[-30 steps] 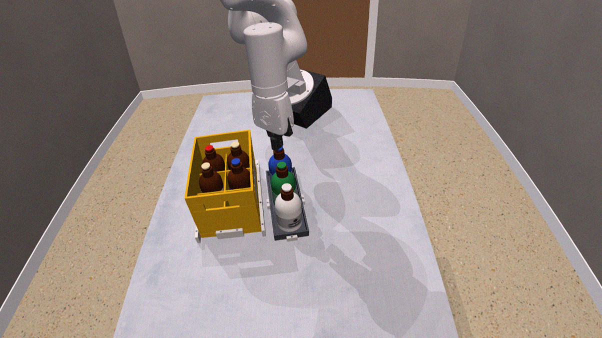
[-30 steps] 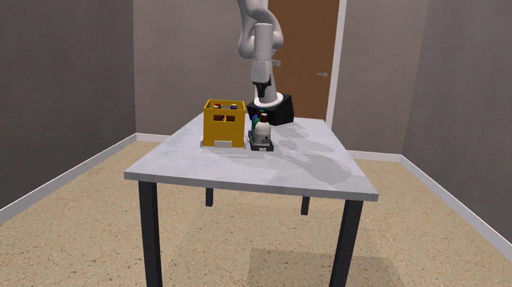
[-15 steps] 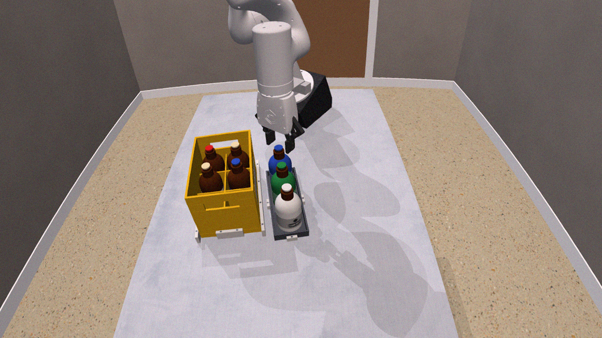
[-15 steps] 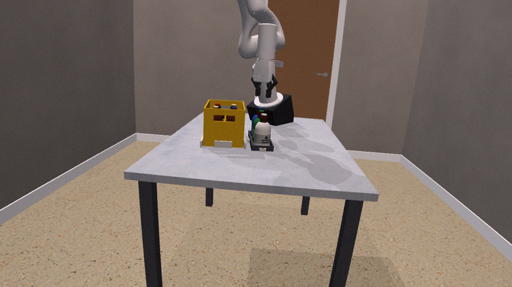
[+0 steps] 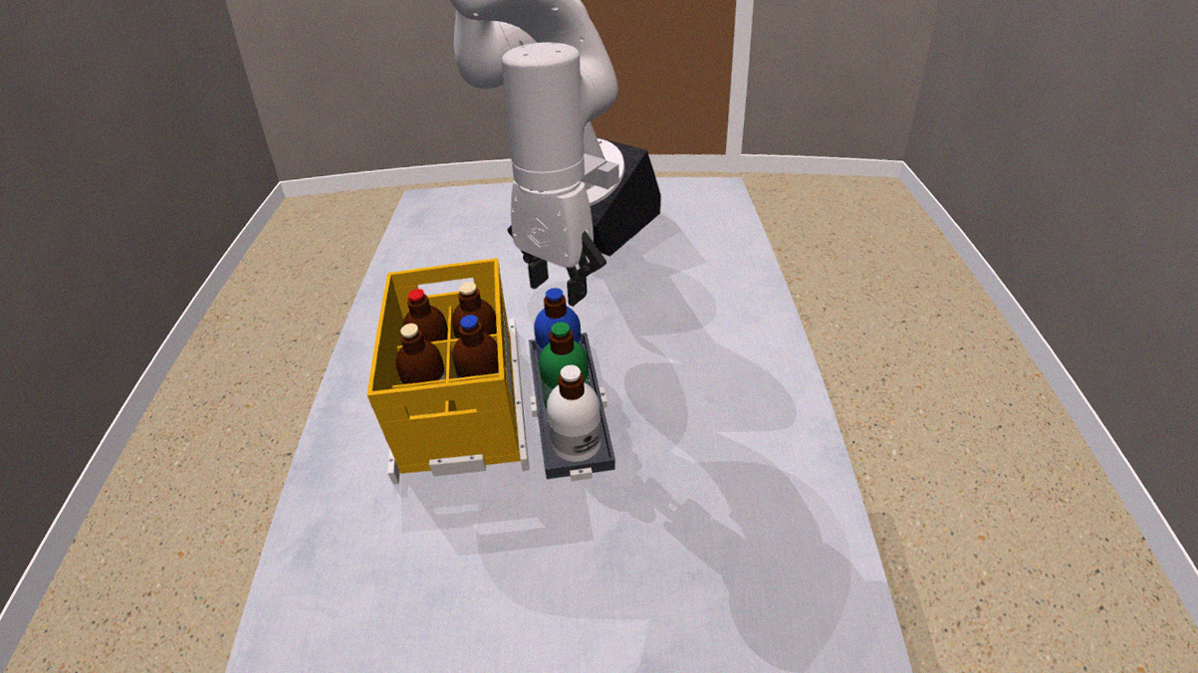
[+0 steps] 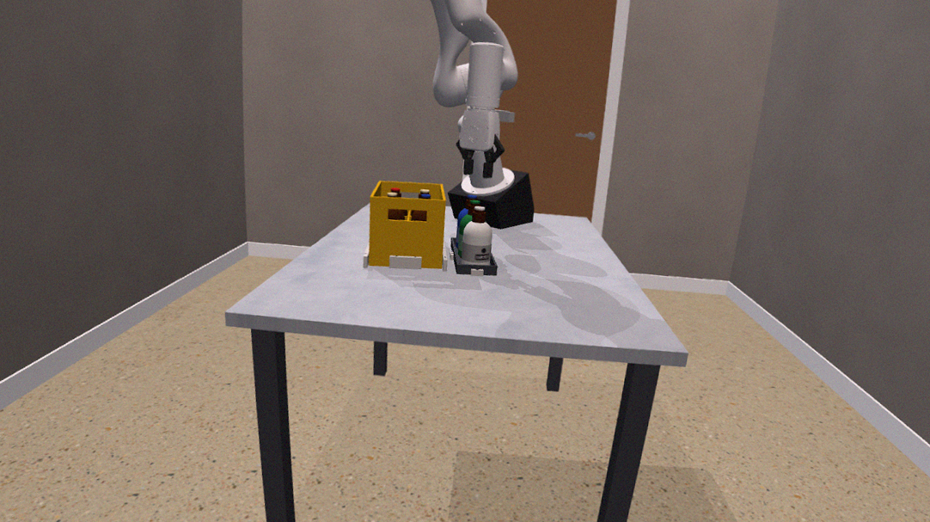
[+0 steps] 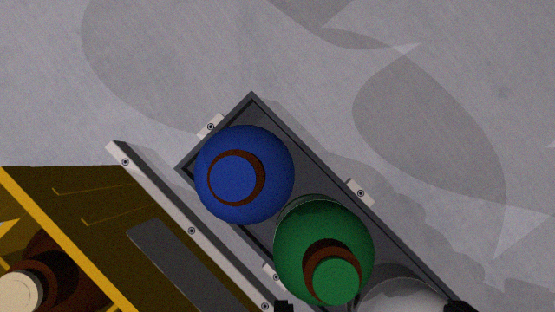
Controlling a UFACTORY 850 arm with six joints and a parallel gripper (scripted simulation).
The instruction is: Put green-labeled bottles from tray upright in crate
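A green-labeled bottle (image 5: 563, 358) (image 7: 323, 251) stands in the middle of the dark tray (image 5: 578, 465) (image 7: 303, 173) (image 6: 473, 268). A blue bottle (image 5: 556, 321) (image 7: 243, 173) stands behind it and a white bottle (image 5: 572, 418) (image 6: 476, 239) (image 7: 399, 296) in front. The yellow crate (image 5: 444, 418) (image 6: 406, 233) (image 7: 87, 204) stands just left of the tray and holds several brown bottles. My gripper (image 5: 556, 281) (image 6: 481, 172) is open and empty. It hangs above the back end of the tray, over the blue bottle. Only its fingertips show at the bottom edge of the wrist view.
The arm's black base (image 5: 629, 206) sits on the grey table (image 5: 715, 427) behind the tray. White brackets (image 5: 456, 463) hold the crate and the tray at their edges.
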